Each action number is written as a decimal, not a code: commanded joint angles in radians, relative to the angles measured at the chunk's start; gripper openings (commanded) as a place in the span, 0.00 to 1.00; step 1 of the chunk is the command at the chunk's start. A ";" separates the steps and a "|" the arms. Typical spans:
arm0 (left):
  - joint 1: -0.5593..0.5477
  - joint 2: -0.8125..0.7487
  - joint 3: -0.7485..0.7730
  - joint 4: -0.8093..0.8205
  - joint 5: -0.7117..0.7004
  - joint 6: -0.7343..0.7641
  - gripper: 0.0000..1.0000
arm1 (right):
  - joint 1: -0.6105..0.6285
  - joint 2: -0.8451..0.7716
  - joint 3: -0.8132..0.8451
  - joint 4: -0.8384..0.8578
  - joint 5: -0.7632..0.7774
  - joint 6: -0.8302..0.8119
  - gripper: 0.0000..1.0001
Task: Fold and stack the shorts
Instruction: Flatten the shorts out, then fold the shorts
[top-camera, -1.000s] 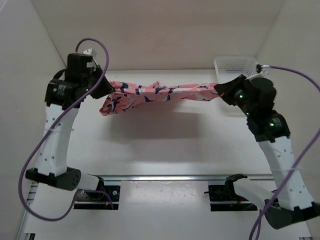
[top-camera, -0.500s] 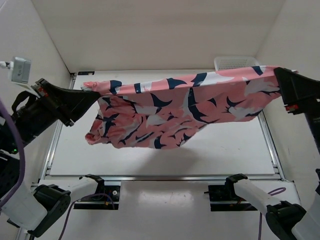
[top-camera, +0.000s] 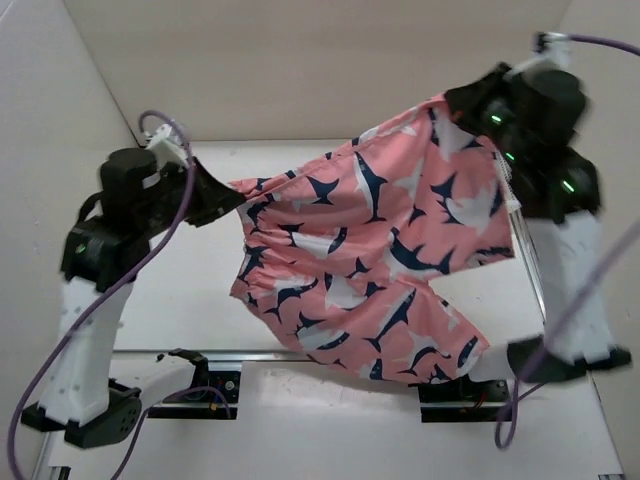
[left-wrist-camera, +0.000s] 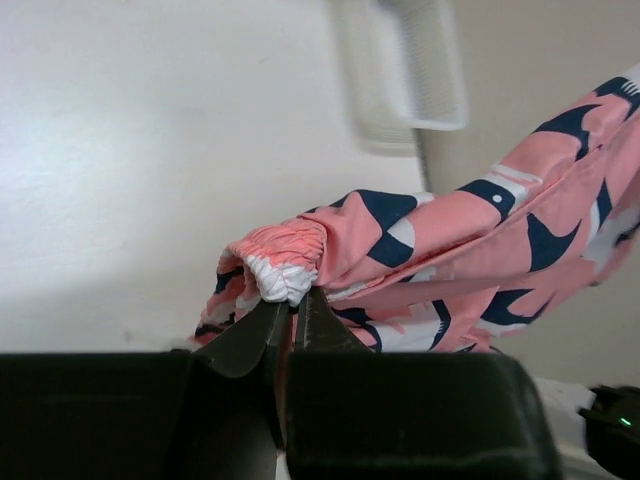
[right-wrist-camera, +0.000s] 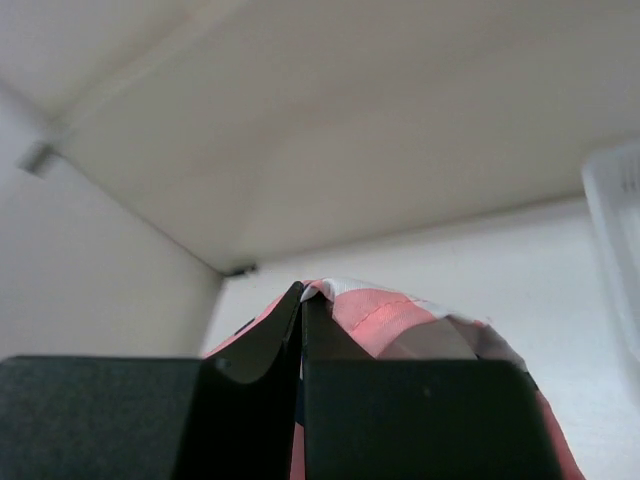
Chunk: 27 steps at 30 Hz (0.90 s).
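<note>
I see the coral-pink fabric shorts with navy-and-white shark print (top-camera: 380, 260) hanging in the air above the white table (top-camera: 180, 300), stretched between both arms; the left gripper (left-wrist-camera: 290, 312) has its fingers clamped on the gathered waistband at the left; the right gripper (right-wrist-camera: 301, 300), higher at the far right, has its fingers pressed together on a white-trimmed edge.

Your left gripper (top-camera: 228, 192) pinches one corner of shorts (top-camera: 380, 260), low at left. Your right gripper (top-camera: 455, 100) pinches opposite corner, raised high. Shorts hang spread over table (top-camera: 190, 300).
</note>
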 joint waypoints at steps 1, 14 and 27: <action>0.068 0.075 -0.140 0.090 -0.073 -0.017 0.10 | -0.022 0.203 -0.039 0.036 -0.028 -0.072 0.00; 0.307 0.716 0.008 0.208 -0.047 -0.008 0.10 | -0.050 0.895 0.345 0.082 -0.129 -0.107 0.00; 0.361 1.066 0.358 0.208 0.082 -0.026 0.10 | -0.010 0.797 0.214 0.117 -0.273 -0.170 0.00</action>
